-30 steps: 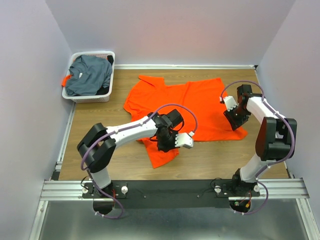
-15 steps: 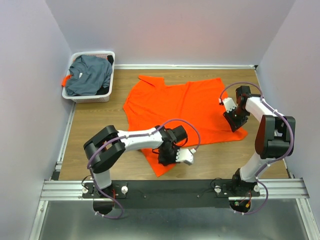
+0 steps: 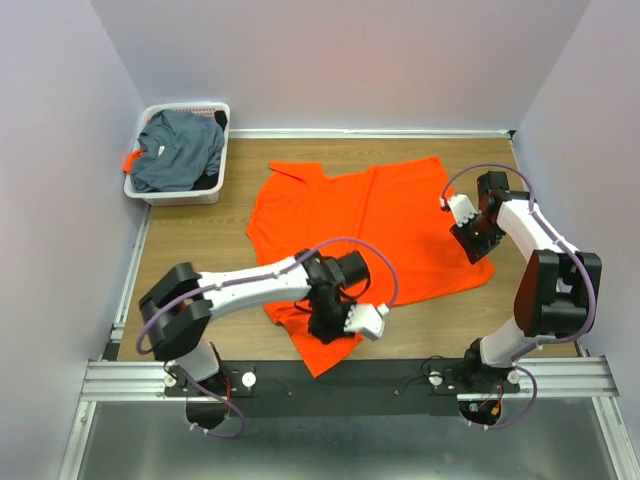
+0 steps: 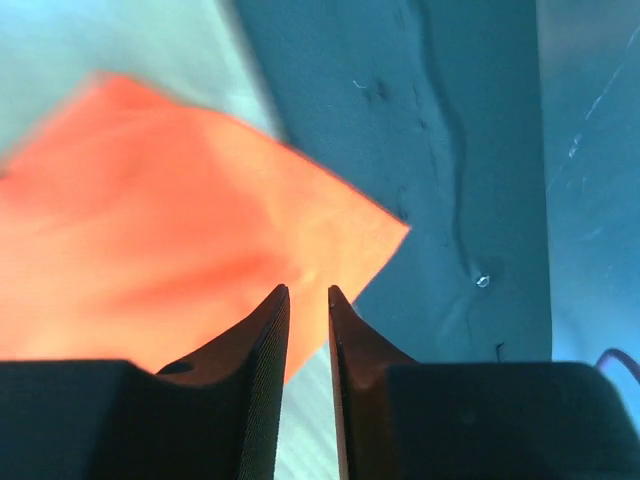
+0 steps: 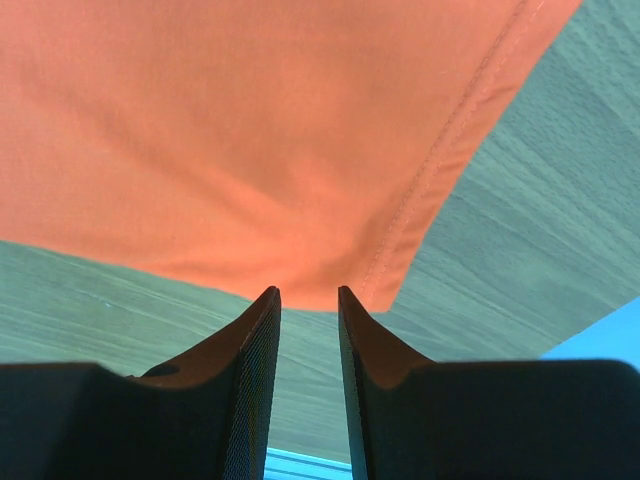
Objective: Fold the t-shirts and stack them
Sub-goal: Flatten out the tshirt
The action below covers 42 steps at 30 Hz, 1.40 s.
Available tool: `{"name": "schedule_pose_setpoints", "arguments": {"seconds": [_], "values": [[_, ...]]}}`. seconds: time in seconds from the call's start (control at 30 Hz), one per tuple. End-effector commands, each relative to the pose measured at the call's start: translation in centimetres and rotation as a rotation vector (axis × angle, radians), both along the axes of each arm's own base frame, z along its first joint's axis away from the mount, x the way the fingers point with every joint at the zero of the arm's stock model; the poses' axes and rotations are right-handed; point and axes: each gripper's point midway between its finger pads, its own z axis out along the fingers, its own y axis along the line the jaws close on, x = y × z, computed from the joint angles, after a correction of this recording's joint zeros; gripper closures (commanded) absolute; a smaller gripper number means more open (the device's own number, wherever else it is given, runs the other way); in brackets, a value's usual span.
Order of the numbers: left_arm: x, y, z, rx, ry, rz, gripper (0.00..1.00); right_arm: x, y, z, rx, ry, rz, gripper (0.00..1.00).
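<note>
Left gripper (image 4: 308,290), jaws slightly parted, hovers over the near edge of the orange shirt (image 3: 370,215). Its wrist view is blurred, and from above the gripper hides the cloth beneath it. Farther right, the right gripper (image 5: 308,291), jaws part open, hovers by the right hem. Between them the cloth lies spread on the table (image 3: 200,250). Far left, the grey shirt (image 3: 180,150) lies crumpled in the basket (image 3: 186,106), partly hidden.

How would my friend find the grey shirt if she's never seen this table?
Look to the far left corner of the wooden table, where a white slotted basket stands. The grey-blue shirt lies crumpled inside it, unlike the bright orange shirt, which is spread out on the wood.
</note>
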Motion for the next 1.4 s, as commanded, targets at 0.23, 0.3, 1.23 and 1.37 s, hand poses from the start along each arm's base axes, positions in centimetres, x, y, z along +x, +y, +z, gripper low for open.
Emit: {"name": "schedule_pose_setpoints", "arguments": {"seconds": [0.23, 0.3, 1.23, 1.37], "values": [[16.6, 5.3, 3.5, -0.122, -0.182, 0.578, 0.66, -0.1, 0.0, -2.8, -0.008, 0.087, -0.016, 0.65], [19.1, 7.8, 1.8, -0.074, -0.208, 0.682, 0.64, -0.5, -0.3, -3.7, -0.023, 0.103, -0.014, 0.66], [33.2, 17.2, -1.2, 0.082, -0.344, 0.982, 0.58, -3.4, 1.5, 0.6, 0.061, 0.031, -0.039, 0.66], [30.6, 15.5, 2.7, 0.006, -0.338, 0.902, 0.57, -3.0, 1.7, 0.0, 0.076, 0.075, -0.038, 0.67]]}}
